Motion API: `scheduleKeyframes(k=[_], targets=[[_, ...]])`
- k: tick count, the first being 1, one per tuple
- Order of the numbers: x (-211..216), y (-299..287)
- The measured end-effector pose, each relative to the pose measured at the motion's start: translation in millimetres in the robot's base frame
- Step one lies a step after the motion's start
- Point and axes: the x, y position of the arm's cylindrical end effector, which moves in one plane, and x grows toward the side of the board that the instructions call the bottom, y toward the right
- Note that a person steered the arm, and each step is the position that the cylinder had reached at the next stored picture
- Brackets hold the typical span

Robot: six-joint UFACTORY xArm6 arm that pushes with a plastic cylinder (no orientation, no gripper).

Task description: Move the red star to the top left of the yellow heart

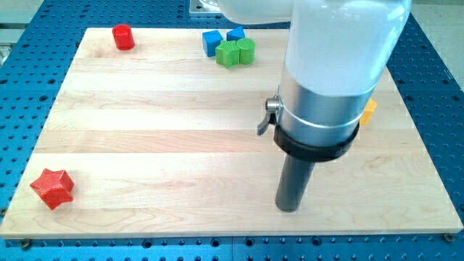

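The red star point(52, 188) lies near the board's bottom left corner. A small part of a yellow block point(369, 112) shows at the right, mostly hidden behind the arm; its shape cannot be made out. My tip point(289, 207) rests on the board at the lower right of centre, far to the right of the red star and below and left of the yellow block. It touches no block.
A red cylinder point(123, 37) stands at the top left. Two blue blocks point(212, 41) point(235, 34) and two green blocks point(228, 54) point(246, 51) cluster at the top centre. The wooden board point(145, 130) lies on a blue perforated table.
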Motion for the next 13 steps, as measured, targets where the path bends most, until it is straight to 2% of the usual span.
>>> scheduleKeyframes(k=[1,4,6,7,8,9,10,11,13], targets=[[21.9,-26.6],[21.9,-52.4],[20.8,-243.5],[18.2,-298.1],[-29.0,-298.4],[-42.6,-287.7],[-2.5,-312.8],[-32.3,-358.5],[-107.3,-293.4]])
